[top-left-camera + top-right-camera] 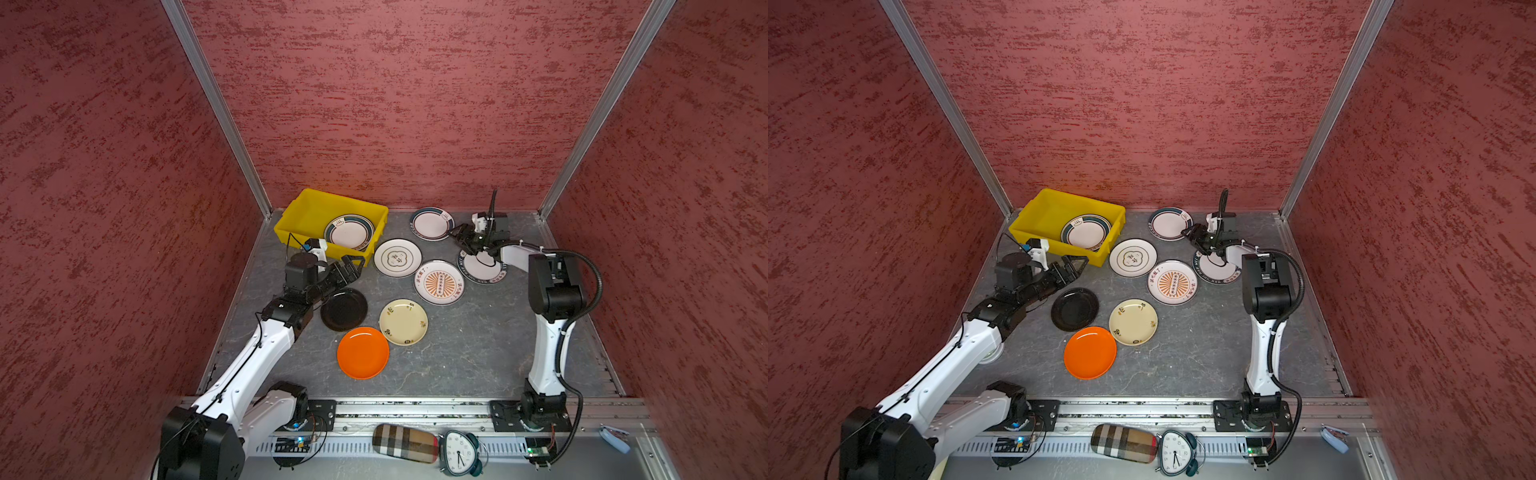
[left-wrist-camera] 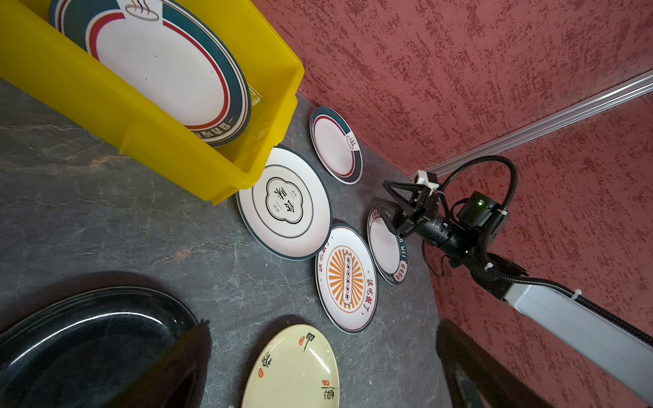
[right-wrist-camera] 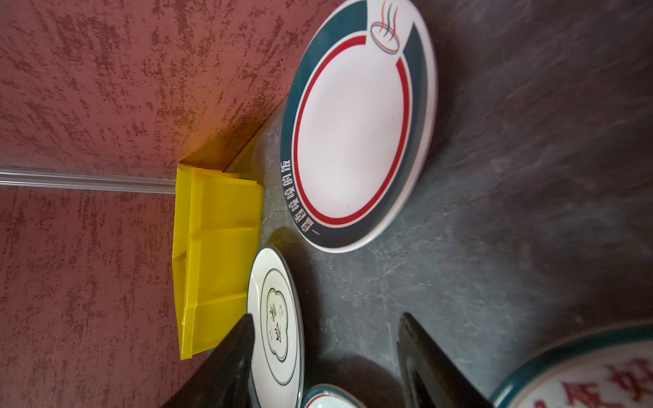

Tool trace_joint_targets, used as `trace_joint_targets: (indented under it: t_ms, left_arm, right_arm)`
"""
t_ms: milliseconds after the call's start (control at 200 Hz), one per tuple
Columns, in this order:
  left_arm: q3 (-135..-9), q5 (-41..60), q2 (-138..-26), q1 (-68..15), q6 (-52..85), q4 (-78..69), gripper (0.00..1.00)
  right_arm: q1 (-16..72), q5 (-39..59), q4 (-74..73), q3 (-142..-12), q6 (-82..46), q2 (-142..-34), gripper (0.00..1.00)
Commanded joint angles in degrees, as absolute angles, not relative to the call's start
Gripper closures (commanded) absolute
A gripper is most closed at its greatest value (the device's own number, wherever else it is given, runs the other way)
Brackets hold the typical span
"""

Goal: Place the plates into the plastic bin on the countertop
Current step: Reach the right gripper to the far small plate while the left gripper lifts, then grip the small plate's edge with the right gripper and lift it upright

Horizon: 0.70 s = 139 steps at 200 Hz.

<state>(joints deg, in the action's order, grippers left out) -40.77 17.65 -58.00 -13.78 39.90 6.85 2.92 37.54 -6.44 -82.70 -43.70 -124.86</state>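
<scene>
Yellow rectangular plastic bin (image 1: pixel 291 216), smooth, with sloping walls and a rolled rim: stands at the back left corner of the dark grey veined countertop (image 1: pixel 465 357). One white plate with teal-and-red rim (image 1: pixel 349 231) lies in its right half.

Left gripper (image 1: pixel 352 266): hovers at the bin's front wall, jaws wide apart, nothing between them.

Glossy black plate (image 1: pixel 344 309), plain orange plate (image 1: pixel 363 352) and cream floral plate (image 1: pixel 403 322): clustered, rims close or meeting.

White cloud-outline plate (image 1: pixel 397 257): just beside the bin's corner. Orange sunburst plate (image 1: pixel 439 282): crowds it.

Second teal-and-red-rimmed plate (image 1: pixel 431 223): near the back wall.

Right gripper (image 1: pixel 460 240): jaws apart, holding nothing, over the lettered teal-rimmed plate (image 1: pixel 484 270).

Bare stone lies between the cream floral plate and the right arm.
</scene>
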Motion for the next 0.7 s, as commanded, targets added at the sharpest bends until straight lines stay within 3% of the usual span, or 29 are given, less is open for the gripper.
trace_joint_targets:
  t_ms: [0,691]
  left_arm:
    - [-40.22,18.98,-56.65,-13.54,39.95,4.55,0.01]
    - [-36.73,23.57,-54.3,-7.27,41.93,0.37,0.01]
  right_arm:
    - [2.85,38.23,-10.12,-85.34,-46.26,-126.56,0.39]
    - [2.99,32.7,-5.1,-96.83,-49.61,-136.89,0.49]
